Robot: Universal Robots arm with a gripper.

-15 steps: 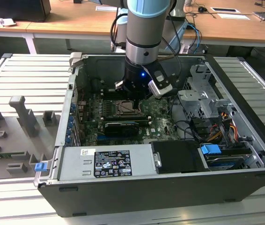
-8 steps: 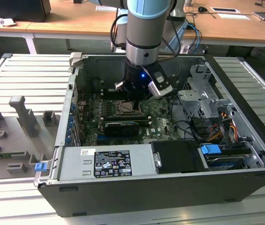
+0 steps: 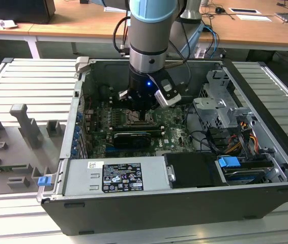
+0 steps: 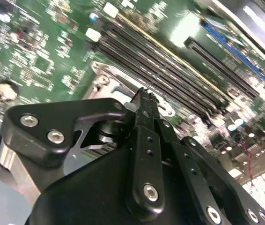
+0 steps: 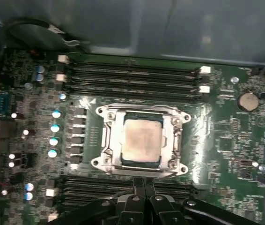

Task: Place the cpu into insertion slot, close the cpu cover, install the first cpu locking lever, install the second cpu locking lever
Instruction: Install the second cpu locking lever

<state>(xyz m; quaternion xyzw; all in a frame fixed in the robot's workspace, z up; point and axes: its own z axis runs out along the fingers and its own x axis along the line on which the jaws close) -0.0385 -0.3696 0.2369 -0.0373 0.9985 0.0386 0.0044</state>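
Pale silver-beige square cpu seated in metal-rimmed insertion slot, silver frame cover down; black tool fingers together, empty.

A white sticker and a larger black label with white print sit on the silver power supply housing at the front of the open computer case in the exterior view. Both carry lines of print and small marks, perhaps certification symbols, but no word or number can be made out. On the green motherboard in the first wrist view, no lettering is legible either.
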